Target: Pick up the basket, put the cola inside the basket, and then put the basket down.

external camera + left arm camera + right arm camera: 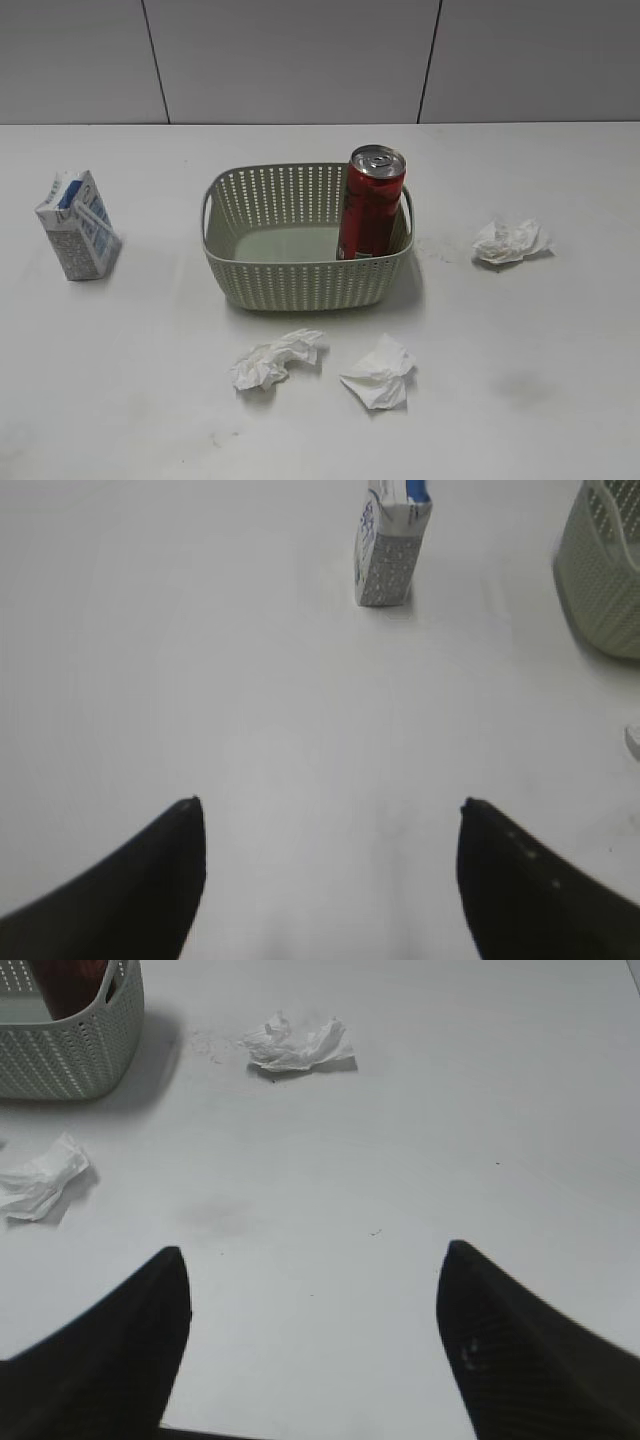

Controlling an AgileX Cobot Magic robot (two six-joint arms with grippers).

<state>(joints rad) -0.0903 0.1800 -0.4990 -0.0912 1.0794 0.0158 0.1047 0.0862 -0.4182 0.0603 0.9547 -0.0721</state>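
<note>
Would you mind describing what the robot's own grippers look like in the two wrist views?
Only the fingers show. The left gripper has two matte black fingers tapering to blunt rounded tips. The right gripper looks the same: black, wedge-shaped, with faintly textured fingers. No cables, markings or arm links are visible.

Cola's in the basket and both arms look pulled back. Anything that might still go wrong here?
1. The cola stands tall against the basket's right wall, well above the rim; a knock might tip it out.
2. Crumpled tissues lie just in front of the basket, so a returning arm may drag them.
3. The carton looks tilted and may topple if nudged.
</note>
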